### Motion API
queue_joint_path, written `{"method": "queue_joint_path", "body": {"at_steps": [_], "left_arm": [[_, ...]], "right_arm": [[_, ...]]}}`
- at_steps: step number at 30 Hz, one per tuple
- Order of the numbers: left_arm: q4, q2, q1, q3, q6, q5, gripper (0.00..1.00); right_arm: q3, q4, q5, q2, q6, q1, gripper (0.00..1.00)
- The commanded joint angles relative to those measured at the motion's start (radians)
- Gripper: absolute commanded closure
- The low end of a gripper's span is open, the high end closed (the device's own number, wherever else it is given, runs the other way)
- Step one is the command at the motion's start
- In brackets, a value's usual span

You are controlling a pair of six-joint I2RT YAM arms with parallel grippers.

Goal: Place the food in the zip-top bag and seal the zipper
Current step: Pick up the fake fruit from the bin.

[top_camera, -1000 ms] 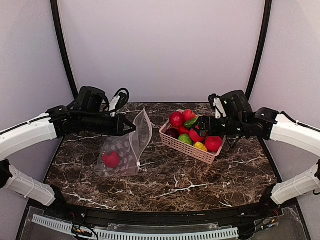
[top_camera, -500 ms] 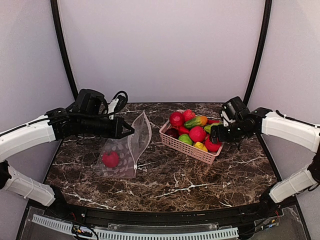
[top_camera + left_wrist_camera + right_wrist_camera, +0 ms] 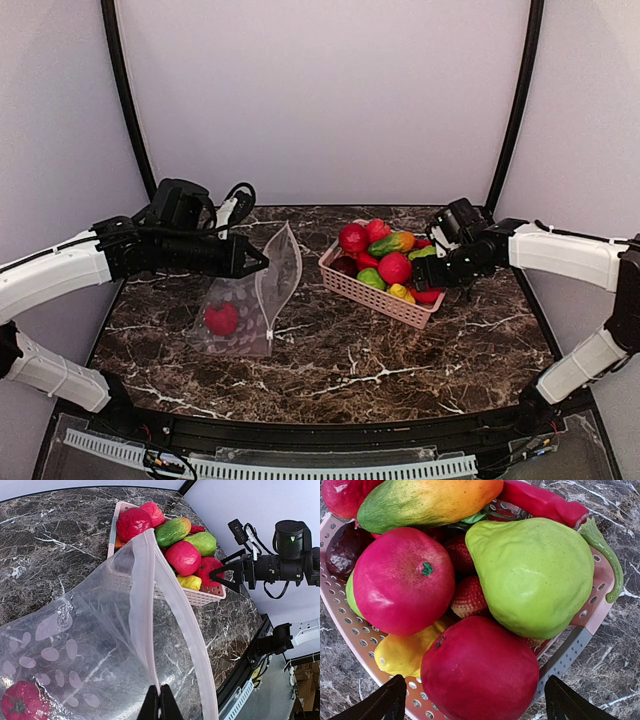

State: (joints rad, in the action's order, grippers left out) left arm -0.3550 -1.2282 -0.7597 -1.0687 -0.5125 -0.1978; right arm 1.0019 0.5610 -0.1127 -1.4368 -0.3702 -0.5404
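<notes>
Left tool [image 3: 160, 700] pinched shut on zip-top bag [image 3: 75, 625] mouth edge, bottom centre. Right tool [image 3: 475, 702] spread wide, flanking red fruit [image 3: 480, 672] in basket [image 3: 362, 640], lower frame.

On my feed I see a pink lattice basket [image 3: 362, 289] sitting on the right half of the dark brown marble tabletop [image 3: 400, 370], turned at an angle to its edges (white veins all over that slab). There's a plain pale backdrop [image 3: 320, 100] behind, a black pole on the left [image 3: 125, 100] and one on the right [image 3: 517, 100], and a white slotted cable duct [image 3: 330, 467] along the near edge.
</notes>
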Motion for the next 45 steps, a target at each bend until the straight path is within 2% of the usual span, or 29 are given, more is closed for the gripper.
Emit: {"method": "queue_joint_path", "body": {"at_steps": [1, 11, 21, 35, 41, 45], "left_arm": [[-0.027, 0.023, 0.005, 0.012, -0.006, -0.004, 0.99], [-0.028, 0.024, 0.005, 0.008, -0.005, -0.006, 0.99], [-0.029, 0.024, 0.006, 0.008, -0.003, -0.006, 0.99], [-0.030, 0.022, 0.005, 0.008, -0.001, -0.011, 0.99], [-0.036, 0.018, 0.005, 0.004, 0.003, -0.022, 0.99], [-0.049, 0.012, 0.005, -0.009, 0.015, -0.027, 0.99]], "right_arm": [[-0.008, -0.058, 0.007, -0.019, 0.034, 0.005, 0.07], [-0.006, -0.082, 0.002, -0.070, 0.031, 0.006, 0.10], [-0.016, -0.082, -0.010, -0.048, 0.013, 0.006, 0.25], [-0.011, -0.026, 0.010, 0.076, -0.017, 0.006, 0.27], [0.004, 0.003, 0.087, 0.219, -0.058, 0.006, 0.27], [-0.008, -0.079, 0.265, 0.286, -0.099, -0.005, 0.29]]}}
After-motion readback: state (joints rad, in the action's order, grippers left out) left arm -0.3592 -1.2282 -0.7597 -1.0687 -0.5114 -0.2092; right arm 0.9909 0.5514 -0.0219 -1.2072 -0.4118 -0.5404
